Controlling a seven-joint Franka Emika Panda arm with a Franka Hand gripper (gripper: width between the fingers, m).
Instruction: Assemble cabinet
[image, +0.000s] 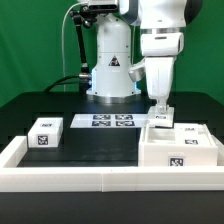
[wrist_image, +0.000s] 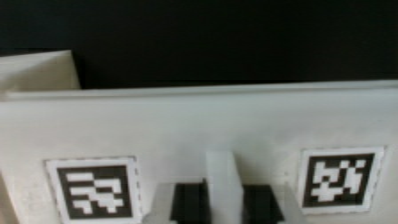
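Observation:
The cabinet (image: 177, 147) is the large white box with black-and-white tags at the exterior view's right, just behind the front rail. My gripper (image: 160, 112) holds a loose white panel over its far top edge. In the wrist view the cabinet's white face (wrist_image: 214, 125) fills the lower part of the frame, with one tag (wrist_image: 93, 188) on one side and another tag (wrist_image: 338, 182) on the other. My two dark fingers (wrist_image: 189, 203) straddle a thin white upright part (wrist_image: 222, 185) of the loose panel and press against it from both sides. A small white tagged block (image: 45, 133) lies at the exterior view's left.
The marker board (image: 110, 121) lies flat in front of the robot's base (image: 112, 75). A low white rail (image: 80, 172) edges the table's front and left. The black table (image: 100, 143) lies between the block and the cabinet.

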